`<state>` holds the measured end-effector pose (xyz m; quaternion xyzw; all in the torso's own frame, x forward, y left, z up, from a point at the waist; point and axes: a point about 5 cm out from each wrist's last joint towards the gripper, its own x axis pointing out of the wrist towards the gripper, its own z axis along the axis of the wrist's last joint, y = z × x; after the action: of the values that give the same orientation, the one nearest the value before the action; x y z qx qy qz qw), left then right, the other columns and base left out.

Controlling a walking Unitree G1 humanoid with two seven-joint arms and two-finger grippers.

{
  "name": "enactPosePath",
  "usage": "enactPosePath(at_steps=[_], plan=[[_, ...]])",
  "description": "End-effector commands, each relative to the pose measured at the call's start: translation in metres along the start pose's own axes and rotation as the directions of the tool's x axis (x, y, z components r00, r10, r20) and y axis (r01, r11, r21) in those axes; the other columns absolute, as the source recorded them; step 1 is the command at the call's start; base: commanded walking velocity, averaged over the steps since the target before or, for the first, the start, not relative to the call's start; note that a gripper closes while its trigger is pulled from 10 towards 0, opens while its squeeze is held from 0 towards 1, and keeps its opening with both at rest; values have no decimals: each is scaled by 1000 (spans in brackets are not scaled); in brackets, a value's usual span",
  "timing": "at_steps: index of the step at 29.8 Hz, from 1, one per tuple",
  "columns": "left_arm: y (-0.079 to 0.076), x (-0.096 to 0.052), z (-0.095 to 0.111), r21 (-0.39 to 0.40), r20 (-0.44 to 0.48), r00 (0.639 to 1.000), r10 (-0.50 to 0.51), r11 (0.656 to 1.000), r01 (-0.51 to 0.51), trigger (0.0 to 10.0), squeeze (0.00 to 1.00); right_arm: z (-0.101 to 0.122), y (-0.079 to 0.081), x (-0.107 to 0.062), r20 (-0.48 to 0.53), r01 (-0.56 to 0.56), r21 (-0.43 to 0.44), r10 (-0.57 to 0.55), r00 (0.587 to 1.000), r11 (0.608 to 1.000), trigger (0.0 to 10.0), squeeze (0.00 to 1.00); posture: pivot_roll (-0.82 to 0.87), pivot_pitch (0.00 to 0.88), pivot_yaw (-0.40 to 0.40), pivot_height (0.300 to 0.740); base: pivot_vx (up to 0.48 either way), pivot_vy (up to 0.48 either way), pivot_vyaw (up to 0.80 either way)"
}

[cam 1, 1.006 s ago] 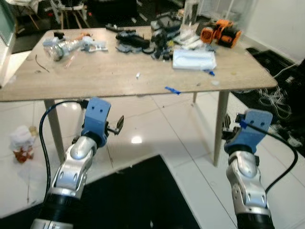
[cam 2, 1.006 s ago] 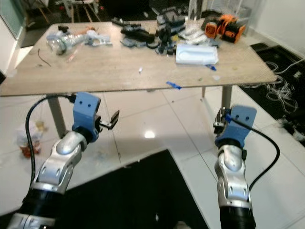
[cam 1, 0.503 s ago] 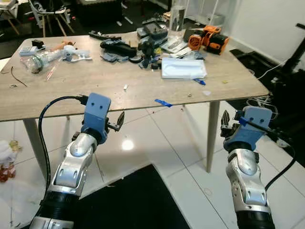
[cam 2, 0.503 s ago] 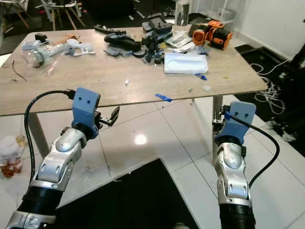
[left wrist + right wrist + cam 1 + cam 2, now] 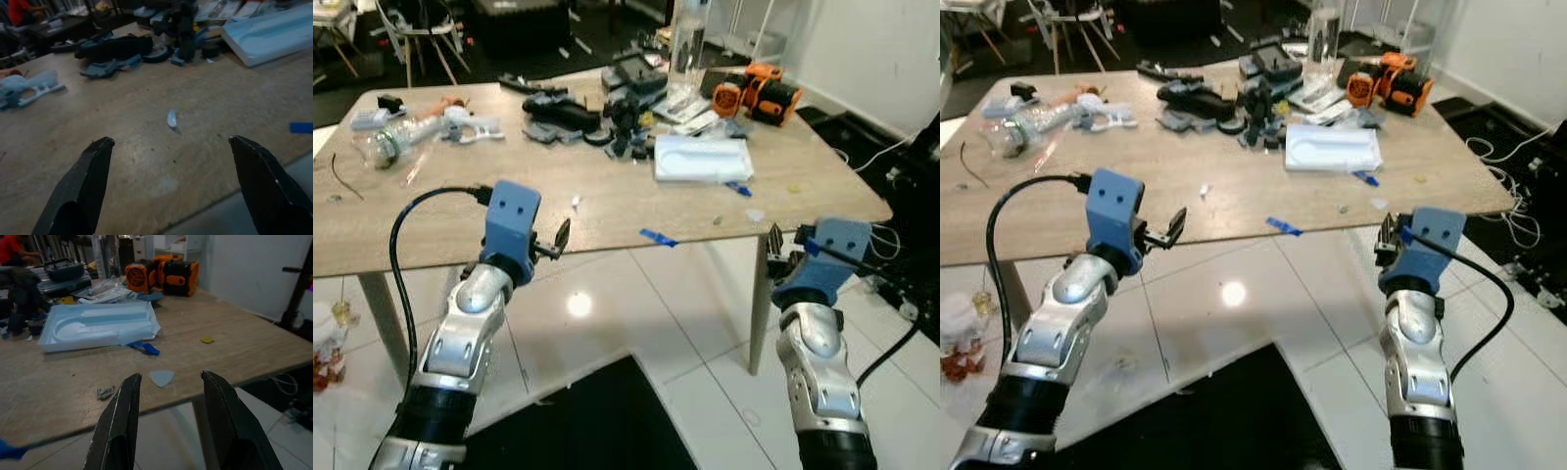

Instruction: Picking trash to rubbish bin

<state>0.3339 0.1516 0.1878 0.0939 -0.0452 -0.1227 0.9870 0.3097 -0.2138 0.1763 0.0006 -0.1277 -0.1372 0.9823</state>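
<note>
- A wooden surface (image 5: 509, 211) stands on white floor tiles before the robot, strewn with tools and scraps.
- The left gripper (image 5: 171, 183) hovers at the near edge of the surface, its two black fingers (image 5: 80, 188) spread wide with nothing between them.
- Just beyond that gripper lies a small white scrap (image 5: 171, 118), alone on bare wood.
- A strip of blue tape (image 5: 658, 237) lies at the near edge of the surface, between the two arms.
- The right gripper (image 5: 168, 428) is held at the near right edge of the surface, its fingers (image 5: 117, 426) parted narrowly and holding nothing.
- Ahead of the right gripper lie a pale flat scrap (image 5: 161, 378), a crumpled grey bit (image 5: 104, 392), a small blue piece (image 5: 145, 348) and a yellow fleck (image 5: 207, 340).
- A white moulded tray (image 5: 702, 158) lies flat on the right half of the surface, near the blue piece.
- An orange-and-black tool (image 5: 762, 92) sits at the far right corner, and a clear bottle (image 5: 686, 37) stands upright behind the tray.
- Dark parts (image 5: 578, 106) cluster at the far middle, and a crushed plastic bottle (image 5: 389, 139) lies at the far left.
- A bundle of white and brown litter (image 5: 325, 338) rests on the floor to the left, beside a leg of the surface.
</note>
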Motion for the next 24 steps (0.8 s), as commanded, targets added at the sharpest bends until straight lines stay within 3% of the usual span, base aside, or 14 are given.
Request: enactPosePath(at_steps=[1, 24], plan=[[-1, -1, -4, -4, -19, 1000, -5, 1000, 5, 10000, 0, -1, -3, -1, -9, 12, 3, -12, 1000, 1000, 10000, 0, -28, 144, 72, 740, 371, 0, 0], [-1, -1, -3, -7, -20, 1000, -10, 1000, 10, 10000, 0, -1, -1, -1, -11, 12, 10, -12, 1000, 1000, 10000, 0, -28, 150, 73, 740, 376, 0, 0]])
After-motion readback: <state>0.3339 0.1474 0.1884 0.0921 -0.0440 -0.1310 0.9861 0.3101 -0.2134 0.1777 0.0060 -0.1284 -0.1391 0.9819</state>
